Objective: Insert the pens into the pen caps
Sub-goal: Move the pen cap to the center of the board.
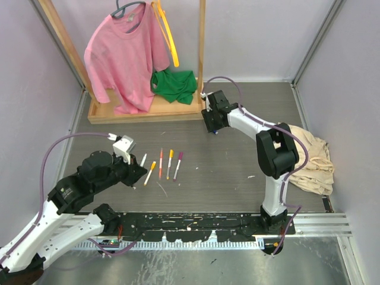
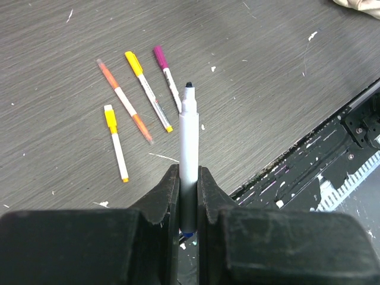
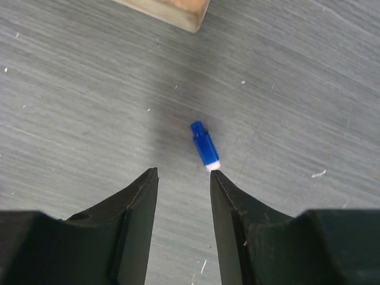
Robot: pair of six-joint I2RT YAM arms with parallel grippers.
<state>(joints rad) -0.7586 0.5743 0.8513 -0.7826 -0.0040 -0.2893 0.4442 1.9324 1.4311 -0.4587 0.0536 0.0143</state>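
The left hand (image 2: 189, 178) is clamped on an uncapped white pen (image 2: 189, 139), its dark tip pointing away. Beyond it, four capped pens (image 2: 126, 102) lie side by side on the desk (image 2: 267, 89): two yellow, one orange, one magenta. The right hand (image 3: 184, 173), fingers apart, is low near the wooden rack base (image 3: 172, 12). A blue cap (image 3: 204, 144) lies just ahead of one fingertip, possibly touching it.

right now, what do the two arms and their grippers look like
The left arm and right arm have white links and black joint housings. A purple cable loops along each. The left gripper and right gripper are black with two tapered fingers each.
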